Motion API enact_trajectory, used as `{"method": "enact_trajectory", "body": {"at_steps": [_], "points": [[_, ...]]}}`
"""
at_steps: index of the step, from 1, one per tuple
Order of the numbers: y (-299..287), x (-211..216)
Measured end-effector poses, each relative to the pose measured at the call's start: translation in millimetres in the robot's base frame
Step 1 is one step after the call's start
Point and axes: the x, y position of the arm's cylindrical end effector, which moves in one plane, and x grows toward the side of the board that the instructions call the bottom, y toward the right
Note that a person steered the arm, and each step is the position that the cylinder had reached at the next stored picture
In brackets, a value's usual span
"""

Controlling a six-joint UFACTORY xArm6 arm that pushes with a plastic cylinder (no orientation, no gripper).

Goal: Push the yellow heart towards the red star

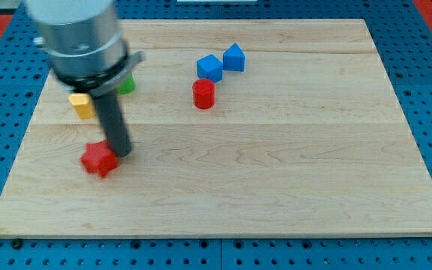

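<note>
The red star (98,160) lies on the wooden board (276,165) at the view's lower left. My tip (121,154) stands just right of the red star, touching or almost touching it. A yellow block (82,105), partly hidden by the arm, lies above the star near the view's left edge; its heart shape cannot be made out.
A green block (127,85) peeks out behind the rod. A red cylinder (203,94) stands at upper middle, with a blue cube (209,67) and a blue block (234,57) above it. The arm's grey body (77,37) covers the upper left corner.
</note>
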Motion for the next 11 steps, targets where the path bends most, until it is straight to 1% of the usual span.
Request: {"method": "enact_trajectory", "body": {"at_steps": [1, 2, 3, 4, 5, 8, 9, 10, 11], "points": [[-27.7, 15.0], [20.2, -51.8], [25.9, -133.5], [-6.2, -156.6], [-25.1, -163.4], [-43.4, -72.0], [-37.1, -43.1], [-23.2, -43.1], [-15.3, -33.8]]}}
